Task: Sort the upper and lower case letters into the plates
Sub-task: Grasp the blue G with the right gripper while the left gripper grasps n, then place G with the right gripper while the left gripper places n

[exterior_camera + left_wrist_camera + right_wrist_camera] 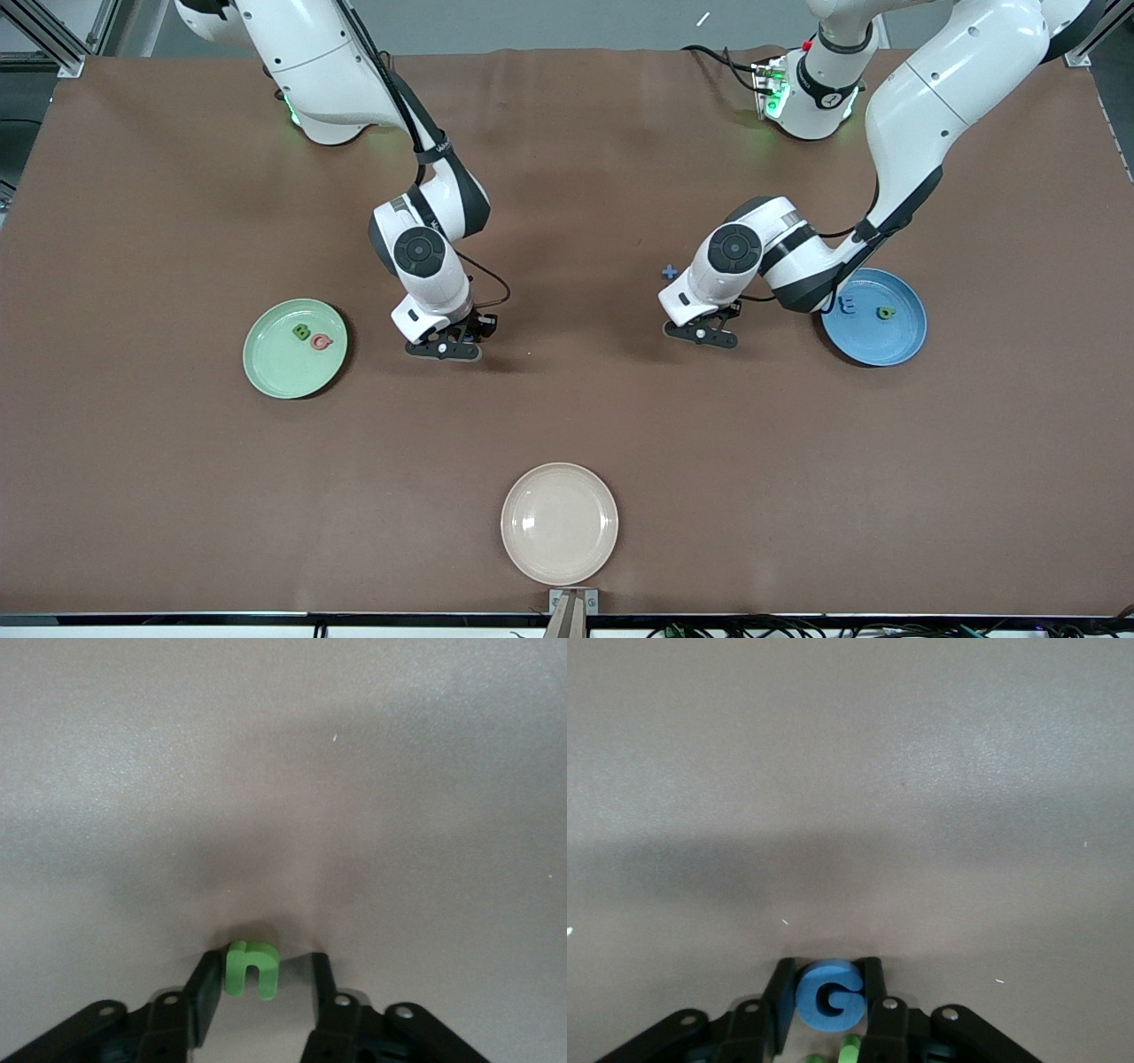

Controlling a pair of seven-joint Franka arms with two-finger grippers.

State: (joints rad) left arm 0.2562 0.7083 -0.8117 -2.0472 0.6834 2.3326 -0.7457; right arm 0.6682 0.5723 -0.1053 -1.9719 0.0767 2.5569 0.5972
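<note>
Both arms work the middle of the bench at once, each low over the brown surface between the two sorting plates, which makes sense since each plate sits toward its own arm's end. The right tool (446,347) hangs just beside the mint green plate (266,372), which already carries a green letter (301,332) and a pink-red letter (321,341); the left tool (704,334) hangs just beside the blue plate (895,350), where a blue letter (847,307) and a green letter (886,312) lie. A small blue cross piece (670,272) rests on the bench near the left arm, not yet sorted, and the cream plate (560,523) at the bench's near edge holds nothing. From the front the fingers and whatever they carry are hidden under the wrists. The wrist views supply that: the right tool is clenched on a blue G (829,996), pressed between both pads, with a bit of green showing beneath it that I cannot identify. The left tool has a green n (252,969) between its fingers, one pad (205,992) touching it and a gap on the other side, so whether that grip is complete I cannot tell.
</note>
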